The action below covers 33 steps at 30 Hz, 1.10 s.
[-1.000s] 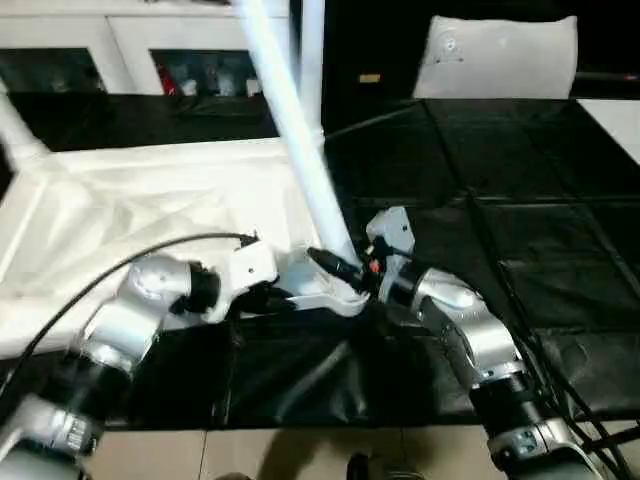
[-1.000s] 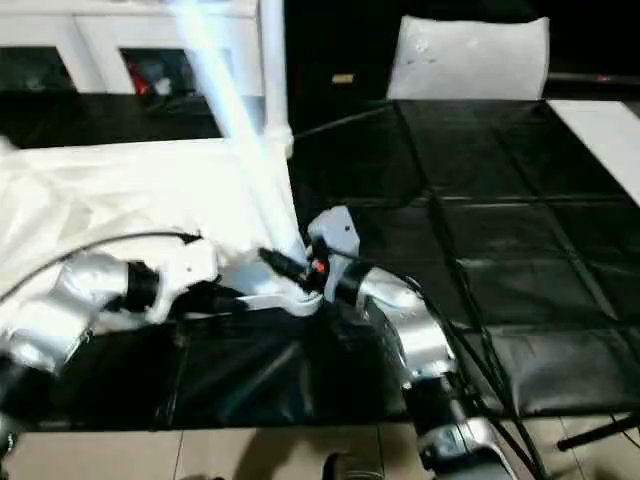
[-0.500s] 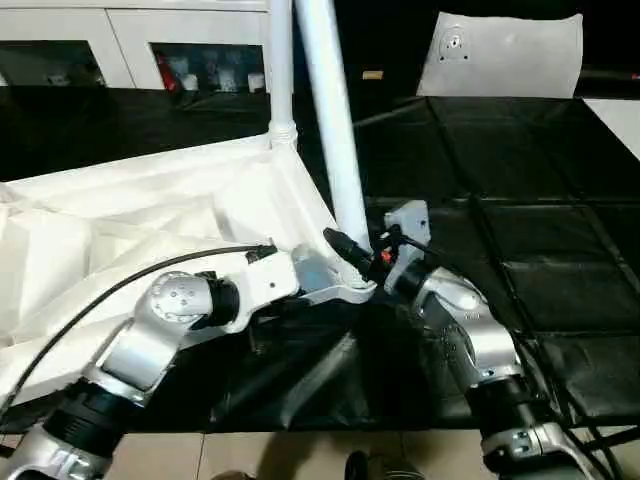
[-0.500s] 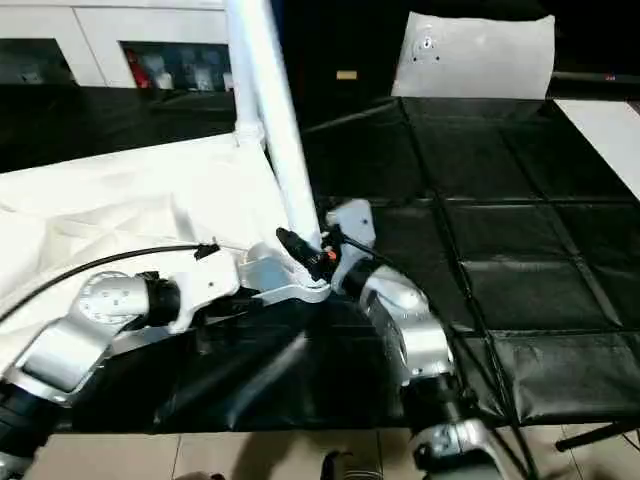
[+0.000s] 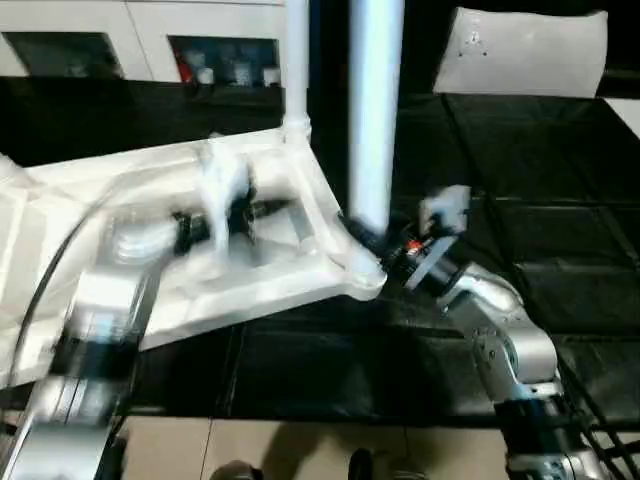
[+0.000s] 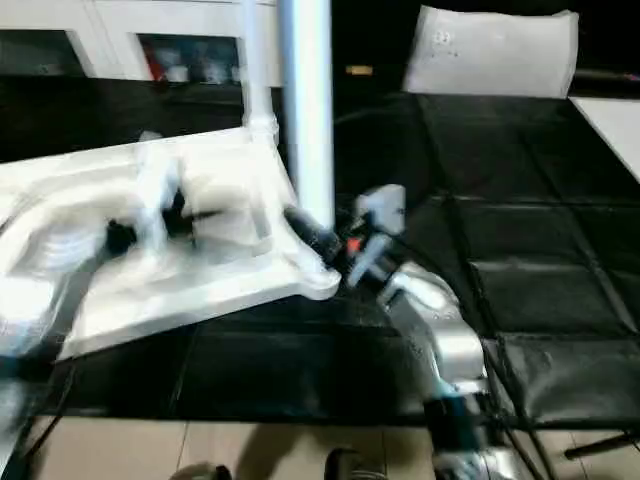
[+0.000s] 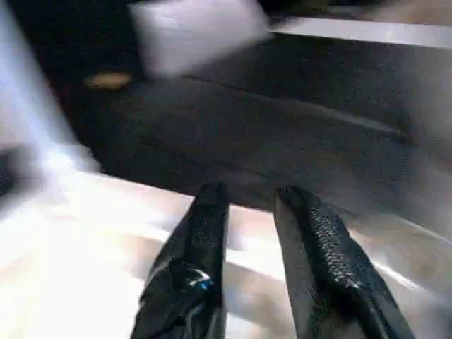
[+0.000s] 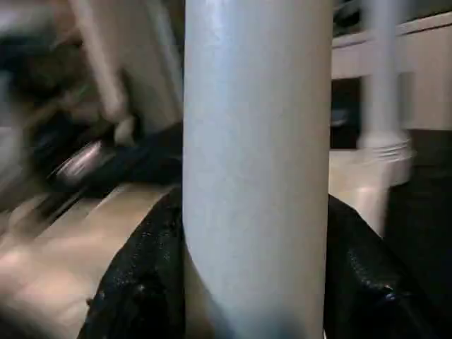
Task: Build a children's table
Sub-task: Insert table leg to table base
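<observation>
The white table top (image 5: pixel 270 275) lies upside down on the black mat, ribbed side up. One white leg (image 5: pixel 296 60) stands in its far corner socket. A second, thicker-looking leg (image 5: pixel 375 110) stands upright in the near right corner socket. My right gripper (image 5: pixel 372 238) is shut on this leg just above the socket; in the right wrist view the leg (image 8: pixel 258 106) sits between the black fingers (image 8: pixel 141 275). My left gripper (image 7: pixel 251 194) hovers over the underside of the top, blurred by motion, open with nothing between its fingers.
A white cabinet (image 5: pixel 100 20) with dark glass-fronted compartments runs along the back. A white cushion-like object (image 5: pixel 525 50) stands at the back right. The black mat covers the work table to the right. Cables trail beside my right forearm (image 5: pixel 520 350).
The held leg went from tilted to upright in the corner socket. My left arm swung away from that corner, back over the table top. The view also shifted.
</observation>
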Tool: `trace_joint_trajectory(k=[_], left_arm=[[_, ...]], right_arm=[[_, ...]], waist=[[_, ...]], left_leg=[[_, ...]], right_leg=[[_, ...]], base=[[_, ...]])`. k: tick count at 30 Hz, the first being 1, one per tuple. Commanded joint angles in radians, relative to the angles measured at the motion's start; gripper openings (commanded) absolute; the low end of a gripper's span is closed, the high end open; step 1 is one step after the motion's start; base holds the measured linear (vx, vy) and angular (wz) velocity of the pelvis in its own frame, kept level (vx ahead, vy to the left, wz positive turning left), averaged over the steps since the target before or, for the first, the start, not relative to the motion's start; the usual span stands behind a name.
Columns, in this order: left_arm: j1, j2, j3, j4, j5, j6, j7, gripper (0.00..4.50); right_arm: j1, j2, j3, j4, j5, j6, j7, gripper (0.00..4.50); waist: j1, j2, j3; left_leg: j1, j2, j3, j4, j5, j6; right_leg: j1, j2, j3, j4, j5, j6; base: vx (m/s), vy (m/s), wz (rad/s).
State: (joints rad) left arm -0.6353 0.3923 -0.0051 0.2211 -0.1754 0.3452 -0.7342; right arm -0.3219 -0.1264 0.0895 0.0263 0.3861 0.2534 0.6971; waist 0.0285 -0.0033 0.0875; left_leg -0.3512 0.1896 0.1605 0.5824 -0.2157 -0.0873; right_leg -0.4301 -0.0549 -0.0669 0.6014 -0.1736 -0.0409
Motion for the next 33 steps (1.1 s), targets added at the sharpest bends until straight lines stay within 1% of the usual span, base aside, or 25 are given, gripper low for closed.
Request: trace_joint_trajectory(k=[1,3,4,5,6,7,8,10,12,13,14,15,16,17,18,19,20,21,24,26,28,30,31,32,33], left_arm=[[-0.032,-0.015,0.007,0.032,0.033,0.005,0.077,1.61],[-0.087,-0.054,0.021,0.042,0.01,0.028,0.125,1.69],[-0.119,-0.083,0.032,0.042,-0.018,0.05,0.147,1.9],[-0.141,-0.107,0.033,0.034,-0.037,0.073,0.155,1.9],[-0.148,-0.117,0.024,0.021,-0.046,0.075,0.139,1.99],[-0.151,-0.121,0.02,0.016,-0.049,0.075,0.133,2.04],[-0.154,-0.131,0.008,-0.004,-0.059,0.081,0.107,2.09],[-0.157,-0.15,-0.012,-0.06,-0.091,0.099,0.061,2.27],[-0.156,-0.159,-0.021,-0.101,-0.123,0.119,0.041,2.4],[-0.147,-0.155,-0.041,-0.146,-0.137,0.138,0.023,2.58],[-0.147,-0.155,-0.041,-0.146,-0.137,0.138,0.023,2.58],[-0.142,-0.153,-0.053,-0.173,-0.144,0.152,0.014,2.7],[-0.137,-0.147,-0.07,-0.196,-0.139,0.16,0.008,2.85],[-0.135,-0.144,-0.079,-0.207,-0.136,0.164,0.006,2.91],[-0.129,-0.14,-0.098,-0.232,-0.129,0.181,0.007,2.91],[-0.127,-0.139,-0.106,-0.24,-0.123,0.184,0.01,3.04],[-0.123,-0.138,-0.122,-0.254,-0.108,0.187,0.017,3.16],[-0.123,-0.138,-0.122,-0.254,-0.108,0.187,0.017,3.26],[-0.117,-0.149,-0.175,-0.279,-0.041,0.206,0.068,3.47],[-0.118,-0.15,-0.187,-0.278,-0.02,0.201,0.082,3.69],[-0.119,-0.151,-0.191,-0.279,-0.011,0.198,0.094,3.77],[-0.12,-0.158,-0.181,-0.271,-0.009,0.19,0.115,4.0],[-0.116,-0.163,-0.162,-0.261,-0.008,0.184,0.144,4.08],[-0.11,-0.162,-0.144,-0.251,-0.003,0.176,0.166,4.14],[-0.084,-0.148,-0.112,-0.241,-0.001,0.162,0.184,4.22]], right_arm=[[0.004,-0.002,0.024,-0.038,-0.009,0.018,0.004,1.91],[0.006,0.002,0.036,-0.037,-0.027,0.015,-0.005,1.91],[0.007,0.005,0.041,-0.038,-0.033,0.016,-0.008,1.91],[0.008,0.004,0.046,-0.04,-0.039,0.021,-0.013,1.91],[0.009,0.003,0.049,-0.041,-0.045,0.024,-0.014,1.91],[0.009,0.002,0.051,-0.041,-0.047,0.025,-0.015,1.91],[0.01,-0.002,0.054,-0.043,-0.055,0.031,-0.021,1.91],[0.01,-0.012,0.057,-0.04,-0.072,0.042,-0.047,1.91],[0.011,-0.019,0.055,-0.038,-0.077,0.048,-0.062,1.91],[0.011,-0.022,0.054,-0.034,-0.081,0.048,-0.069,1.91],[0.011,-0.022,0.054,-0.034,-0.081,0.048,-0.069,1.91],[0.011,-0.023,0.052,-0.031,-0.085,0.048,-0.073,1.91],[0.011,-0.022,0.051,-0.029,-0.09,0.048,-0.076,1.91],[0.011,-0.022,0.05,-0.028,-0.092,0.049,-0.078,1.91],[0.008,-0.02,0.05,-0.024,-0.097,0.05,-0.083,1.91],[0.006,-0.019,0.049,-0.022,-0.1,0.05,-0.086,1.91],[0.001,-0.017,0.049,-0.017,-0.105,0.05,-0.093,1.91],[0.001,-0.017,0.049,-0.017,-0.105,0.05,-0.093,1.91],[-0.019,-0.006,0.046,-0.005,-0.112,0.061,-0.128,1.91],[-0.023,-0.004,0.047,-0.001,-0.123,0.062,-0.147,1.91],[-0.025,0.001,0.044,0.002,-0.122,0.058,-0.156,1.91],[-0.026,0.007,0.036,0.006,-0.128,0.045,-0.173,1.91],[-0.026,0.009,0.025,0.003,-0.124,0.05,-0.185,1.91],[-0.025,0.011,0.013,-0.001,-0.119,0.054,-0.194,1.91],[-0.022,0.013,-0.01,-0.008,-0.121,0.041,-0.214,1.91]], waist=[[0.005,0.007,-0.07],[0.008,0.006,-0.072],[0.01,0.012,-0.076],[0.016,0.01,-0.078],[0.018,0.014,-0.08],[0.02,0.011,-0.081],[0.022,0.01,-0.081],[0.026,0.011,-0.085],[0.028,0.01,-0.085],[0.028,0.007,-0.085],[0.028,0.007,-0.084],[0.028,0.007,-0.084],[0.029,0.007,-0.082],[0.028,0.007,-0.081],[0.028,0.007,-0.079],[0.027,0.006,-0.079],[0.027,0.006,-0.078],[0.027,0.006,-0.078],[0.027,0.006,-0.081],[0.027,0.006,-0.08],[0.027,0.006,-0.082],[0.027,0.008,-0.083],[0.027,0.007,-0.084],[0.027,0.009,-0.084],[0.027,0.016,-0.084]], left_leg=[[-0.009,0.025,-0.002,-0.057,-0.053,0.059],[-0.011,0.024,-0.003,-0.055,-0.036,0.052],[-0.006,0.024,0.001,-0.051,-0.026,0.049],[-0.007,0.026,-0.001,-0.049,-0.01,0.053],[-0.011,0.024,-0.002,-0.048,-0.003,0.058],[-0.01,0.025,-0.003,-0.048,0.001,0.062],[-0.013,0.024,-0.003,-0.047,0.009,0.069],[-0.014,0.025,-0.004,-0.044,0.025,0.073],[-0.016,0.024,-0.003,-0.042,0.039,0.08],[-0.016,0.023,-0.003,-0.042,0.029,0.081],[-0.016,0.024,-0.002,-0.042,0.016,0.08],[-0.016,0.024,-0.002,-0.042,0.016,0.08],[-0.016,0.023,-0.001,-0.042,-0.006,0.073],[-0.016,0.024,-0.001,-0.043,-0.015,0.069],[-0.015,0.022,0.0,-0.043,-0.03,0.064],[-0.015,0.023,0.0,-0.043,-0.035,0.059],[-0.015,0.023,0.0,-0.044,-0.043,0.051],[-0.015,0.022,0.0,-0.044,-0.046,0.049],[-0.014,0.023,-0.001,-0.043,-0.04,0.044],[-0.016,0.021,-0.002,-0.043,-0.044,0.041],[-0.016,0.02,-0.002,-0.041,-0.04,0.038],[-0.018,0.018,-0.002,-0.04,-0.036,0.038],[-0.018,0.018,-0.001,-0.039,-0.036,0.039],[-0.019,0.016,-0.002,-0.039,-0.033,0.038],[-0.019,0.017,-0.004,-0.039,-0.031,0.037]], right_leg=[[0.093,-0.071,0.054,-0.063,-0.121,-0.195],[0.091,-0.072,0.056,-0.06,-0.113,-0.195],[0.085,-0.07,0.057,-0.058,-0.084,-0.207],[0.086,-0.071,0.057,-0.053,-0.039,-0.227],[0.089,-0.071,0.056,-0.048,-0.009,-0.238],[0.088,-0.071,0.054,-0.048,-0.001,-0.24],[0.091,-0.072,0.054,-0.047,0.011,-0.243],[0.093,-0.073,0.054,-0.043,0.028,-0.248],[0.093,-0.072,0.054,-0.04,0.053,-0.253],[0.094,-0.073,0.054,-0.041,0.045,-0.253],[0.093,-0.073,0.054,-0.044,0.018,-0.248],[0.093,-0.073,0.054,-0.044,0.018,-0.248],[0.092,-0.072,0.054,-0.048,-0.028,-0.238],[0.092,-0.072,0.054,-0.049,-0.045,-0.233],[0.09,-0.07,0.054,-0.055,-0.086,-0.218],[0.09,-0.07,0.054,-0.055,-0.1,-0.212],[0.089,-0.069,0.053,-0.058,-0.138,-0.195],[0.088,-0.067,0.053,-0.06,-0.147,-0.19],[0.086,-0.066,0.052,-0.061,-0.165,-0.174],[0.087,-0.066,0.05,-0.063,-0.18,-0.162],[0.087,-0.065,0.051,-0.062,-0.176,-0.157],[0.086,-0.064,0.05,-0.062,-0.166,-0.157],[0.086,-0.064,0.05,-0.061,-0.163,-0.158],[0.087,-0.062,0.05,-0.061,-0.152,-0.16],[0.086,-0.062,0.049,-0.06,-0.143,-0.161]], base=[[0.0,0.0,0.0],[0.0,0.0,0.0],[0.0,0.0,0.0],[0.0,0.0,0.0],[0.0,0.0,0.0],[0.0,0.0,0.0],[0.0,0.0,0.0],[0.0,0.0,0.0],[0.0,0.0,0.0],[0.0,0.0,0.0],[0.0,0.0,0.0],[0.0,0.0,0.0],[0.0,0.0,0.0],[0.0,0.0,0.0],[0.0,0.0,0.0],[0.0,0.0,0.0],[0.0,0.0,0.0],[0.0,0.0,0.0],[0.0,0.0,0.0],[0.0,0.0,0.0],[0.0,0.0,0.0],[0.0,0.0,0.0],[0.0,0.0,0.0],[0.0,0.0,0.0],[0.0,0.0,0.0]])
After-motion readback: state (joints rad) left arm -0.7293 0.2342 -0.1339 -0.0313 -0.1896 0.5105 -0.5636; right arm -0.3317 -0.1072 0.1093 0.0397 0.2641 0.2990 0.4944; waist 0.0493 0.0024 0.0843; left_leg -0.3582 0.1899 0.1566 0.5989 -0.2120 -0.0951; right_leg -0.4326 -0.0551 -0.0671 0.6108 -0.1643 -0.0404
